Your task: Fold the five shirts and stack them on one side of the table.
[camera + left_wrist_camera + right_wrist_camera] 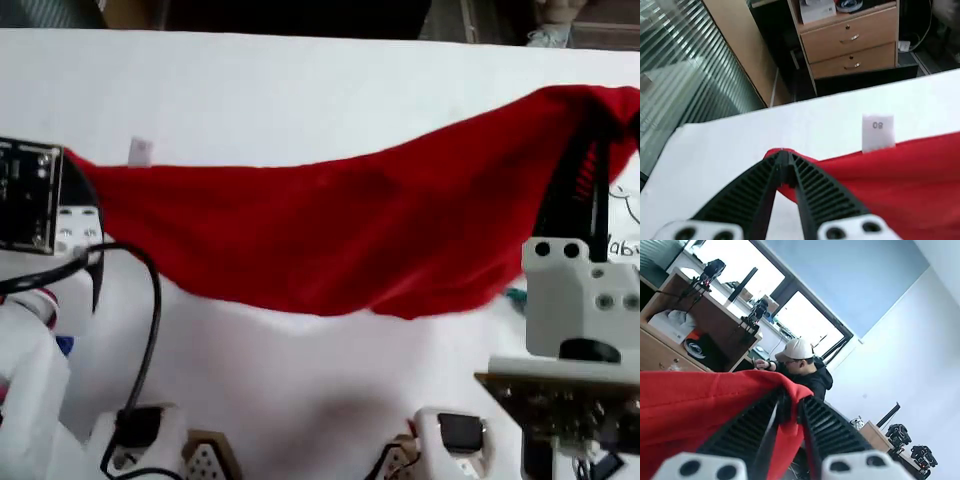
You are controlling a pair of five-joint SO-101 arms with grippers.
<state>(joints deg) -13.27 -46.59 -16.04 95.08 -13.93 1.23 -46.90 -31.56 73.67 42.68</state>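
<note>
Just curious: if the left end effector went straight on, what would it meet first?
The left end effector would probably meet the white table beyond the red shirt corner it grips; depth unclear.

Left end effector (785,161): two black ribbed fingers on white mounts with round screw holes
Right end effector (788,397): matching black ribbed fingers, white mounts, dark screw holes
Left arm (30,370): white plastic shell, black circuit board (25,195), looping black cable (152,300)
Right arm (580,300): white blocky housing with round screws, black knob, bare brown circuit board (560,395)
</note>
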